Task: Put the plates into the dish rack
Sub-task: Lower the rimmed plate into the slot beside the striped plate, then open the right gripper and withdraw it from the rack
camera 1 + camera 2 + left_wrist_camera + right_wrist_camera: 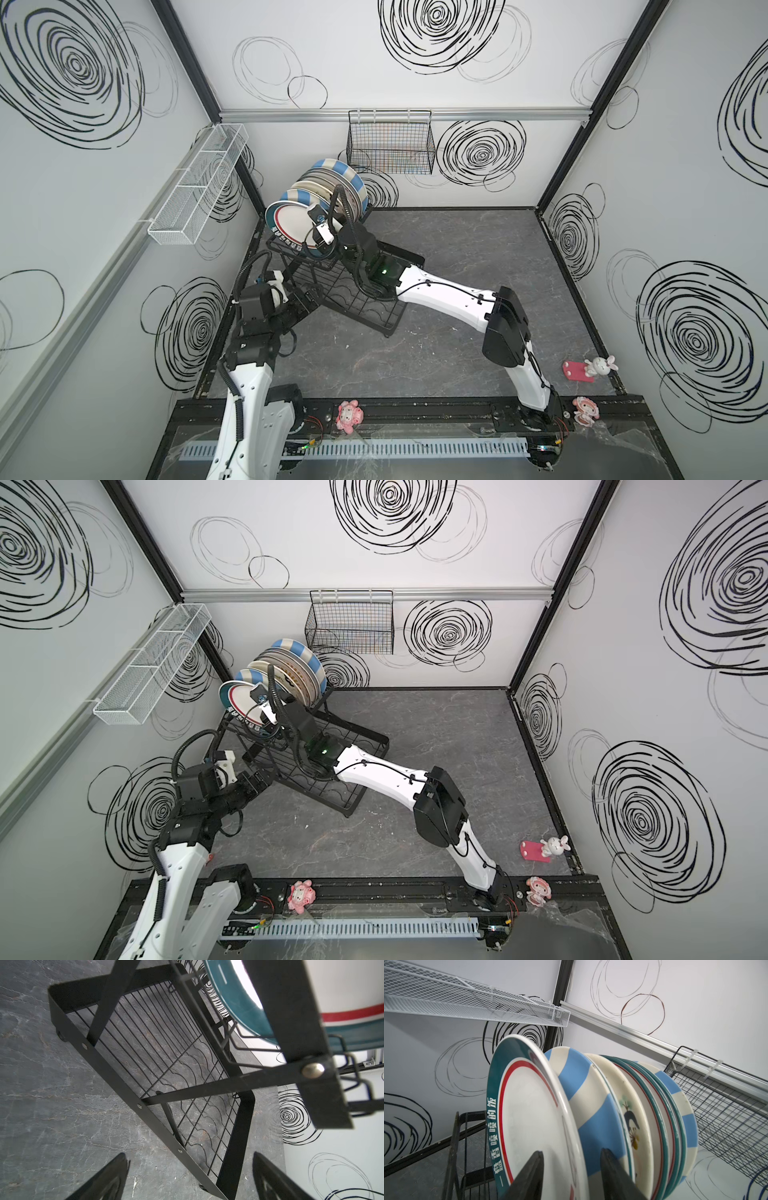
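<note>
Several plates (pixel 332 183) stand on edge in a row in the upper tier of the black dish rack (pixel 374 316), blue-and-cream striped ones among them (pixel 593 1105). The nearest is a white plate with a teal rim and a red ring (pixel 529 1109), seen in both top views (pixel 237 696). My right gripper (pixel 572 1151) is open and straddles that plate's rim, one finger over its face and one behind it. My left gripper (pixel 189 1154) is open and empty, low by the rack's lower grid (pixel 158 1059) near its front corner (pixel 309 297).
A long white mesh basket (pixel 195 187) hangs on the left wall and a black mesh basket (pixel 390 145) on the back wall, close above the plates. Pink toys (pixel 349 415) (pixel 586 409) and a white rabbit on a red stand (pixel 598 365) sit near the front.
</note>
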You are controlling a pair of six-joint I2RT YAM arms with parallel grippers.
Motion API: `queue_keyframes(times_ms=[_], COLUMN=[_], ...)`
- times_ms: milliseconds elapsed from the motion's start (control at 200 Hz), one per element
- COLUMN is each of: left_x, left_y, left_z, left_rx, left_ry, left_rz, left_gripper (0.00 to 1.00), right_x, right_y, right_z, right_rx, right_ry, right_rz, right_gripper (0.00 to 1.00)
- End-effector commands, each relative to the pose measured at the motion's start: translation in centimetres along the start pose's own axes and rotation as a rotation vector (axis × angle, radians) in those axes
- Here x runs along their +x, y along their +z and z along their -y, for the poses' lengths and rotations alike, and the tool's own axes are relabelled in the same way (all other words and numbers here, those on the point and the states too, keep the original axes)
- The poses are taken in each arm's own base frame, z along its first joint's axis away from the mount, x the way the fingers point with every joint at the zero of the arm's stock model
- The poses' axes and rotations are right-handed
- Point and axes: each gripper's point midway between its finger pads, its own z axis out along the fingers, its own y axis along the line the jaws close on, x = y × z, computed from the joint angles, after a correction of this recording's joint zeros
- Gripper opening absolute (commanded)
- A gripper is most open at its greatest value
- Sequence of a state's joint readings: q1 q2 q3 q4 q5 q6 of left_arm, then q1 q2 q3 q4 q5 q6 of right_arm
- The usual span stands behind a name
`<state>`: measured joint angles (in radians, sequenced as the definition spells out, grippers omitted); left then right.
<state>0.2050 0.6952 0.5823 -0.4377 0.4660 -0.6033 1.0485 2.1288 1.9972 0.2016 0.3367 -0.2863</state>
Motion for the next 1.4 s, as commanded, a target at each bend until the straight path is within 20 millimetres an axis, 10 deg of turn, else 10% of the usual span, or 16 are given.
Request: queue_keyframes(times_ms=[0,380,480,745,960,1396], left_x=[-1.3,-1.8,-1.8,-1.6,-1.4,-1.2], left_y=[-0.1,0.0,0.0,0.1,0.1,0.4], left_z=[0.4,0.2,0.2,-0.2,-0.4,-0.6], left_rx=[0.015,0.002,0.006,-0.011,-0.016,-0.011], left_ry=[0.011,0.008,0.008,0.018,0.009,0.0], left_rz=[0.055,0.066,0.067,0.058,0.059,0.048], left_gripper=[0.96,0.96,0.96,0.96,0.96,0.96], right_x=[-4.6,-5.0,-0.1,20.4,26.7,32.2], right_y=[-2.4,-9.9,-12.1,-17.2,-13.9,-7.2], right_z=[2.8,7.3,9.5,17.8,18.1,16.6], right_rx=[0.007,-0.1,-0.152,0.034,-0.032,-0.198], right_ry=[0.052,0.205,0.273,0.449,0.329,0.213], right_rz=[0.059,-0.022,-0.145,-0.568,-0.668,-0.835], right_gripper=[0.58,0.83,0.87,0.89,0.93,0.89])
